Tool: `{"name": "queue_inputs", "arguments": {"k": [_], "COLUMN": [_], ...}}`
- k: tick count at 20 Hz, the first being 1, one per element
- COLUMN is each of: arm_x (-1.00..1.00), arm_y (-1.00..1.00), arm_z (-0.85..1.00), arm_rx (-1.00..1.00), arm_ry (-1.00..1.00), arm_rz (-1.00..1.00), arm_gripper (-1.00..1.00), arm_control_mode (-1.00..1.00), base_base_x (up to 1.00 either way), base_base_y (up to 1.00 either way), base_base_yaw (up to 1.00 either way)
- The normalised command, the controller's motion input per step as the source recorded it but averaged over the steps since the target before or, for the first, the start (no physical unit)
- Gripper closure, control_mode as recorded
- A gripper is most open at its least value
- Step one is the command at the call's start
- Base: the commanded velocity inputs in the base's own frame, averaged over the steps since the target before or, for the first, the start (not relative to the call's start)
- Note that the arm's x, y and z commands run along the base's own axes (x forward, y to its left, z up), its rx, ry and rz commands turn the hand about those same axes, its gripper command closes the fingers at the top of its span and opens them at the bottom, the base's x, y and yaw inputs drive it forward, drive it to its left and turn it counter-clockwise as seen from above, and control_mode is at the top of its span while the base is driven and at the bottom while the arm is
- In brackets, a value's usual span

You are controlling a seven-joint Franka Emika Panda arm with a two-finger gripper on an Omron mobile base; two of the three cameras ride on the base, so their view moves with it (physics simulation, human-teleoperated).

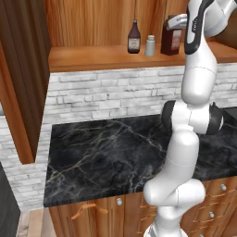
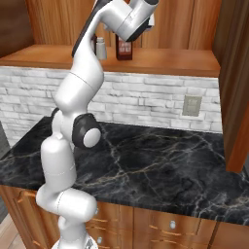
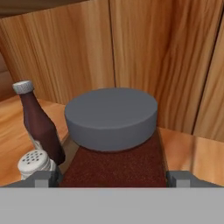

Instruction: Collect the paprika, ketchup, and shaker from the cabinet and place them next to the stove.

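On the shelf board of the wooden cabinet (image 1: 88, 58) three things stand in a row: the slim ketchup bottle (image 1: 134, 37), the small pale shaker (image 1: 150, 45) and the wide reddish paprika jar (image 1: 171, 42). My gripper (image 1: 178, 21) sits at the top of the paprika. In the hand view the paprika (image 3: 111, 118) with its grey cap lies right between my fingertips (image 3: 43, 178), one on each side of its body. The gripper (image 3: 112, 178) is open around the jar, which rests on the shelf. Ketchup (image 3: 37, 122) and shaker (image 3: 34, 162) stand just left of it.
Below the shelf run a white brick wall (image 1: 106, 99) and a black marble counter (image 1: 115, 152) with drawers (image 1: 210, 203) under it. An open cabinet door (image 1: 18, 83) hangs at the left, another (image 2: 236, 87) at the right. A wall outlet (image 2: 192, 105) sits on the bricks.
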Motion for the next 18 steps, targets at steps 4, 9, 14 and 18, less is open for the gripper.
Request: {"name": "queue_inputs", "arguments": {"k": [4,9,14,18], "arm_x": [0.0,0.0,0.0,-0.23], "arm_y": [0.0,0.0,0.0,-0.07], "arm_z": [0.0,-0.03,-0.12,-0.16], "arm_rx": [0.0,0.0,0.0,0.0], "arm_ry": [0.0,0.0,0.0,-0.01], "arm_rz": [0.0,0.0,0.0,0.0], "arm_gripper": [1.0,1.0,1.0,1.0], "arm_control_mode": [-1.0,-1.0,-1.0,-1.0], "base_base_x": [0.0,0.0,0.0,0.0], "base_base_y": [0.0,0.0,0.0,0.0], "base_base_yaw": [0.0,0.0,0.0,0.0]}}
